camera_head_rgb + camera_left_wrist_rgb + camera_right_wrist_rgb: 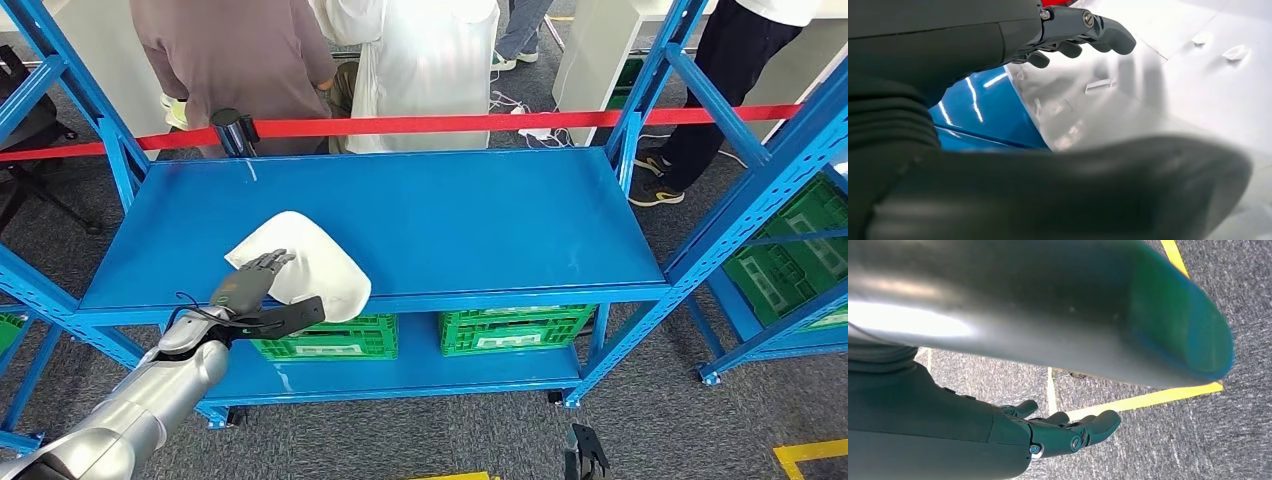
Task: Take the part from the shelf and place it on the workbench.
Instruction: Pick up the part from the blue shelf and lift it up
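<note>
While the white part (318,262) lies on the top board of the blue shelf (480,215), near its front edge and toward the shelf's left end, the left robot hand (252,285) reaches over that front edge to it. Its dark fingers (268,263) lie on the part's upper face, and its thumb juts out along the shelf's front lip below the part's overhanging corner. That looks like a pinch being set up, fingers above and thumb below, which suits a thin curved shell that would be hard to grip from the sides. In the left wrist view the fingers (1088,30) hang over the pale surface with the thumb set apart from them, so the robot hand is spread, and I cannot tell whether it has yet closed on the part. The part's overhang beyond the shelf's front edge gives the thumb room to get under.

The right robot hand (1063,432) hangs low beside the body over grey carpet with yellow floor tape (1148,397), fingers loosely curled and holding nothing, probably kept clear of the shelf.

Behind the shelf runs a red barrier tape (450,124), with people (235,60) standing beyond it. Green crates (515,330) sit on the shelf's lower board.
</note>
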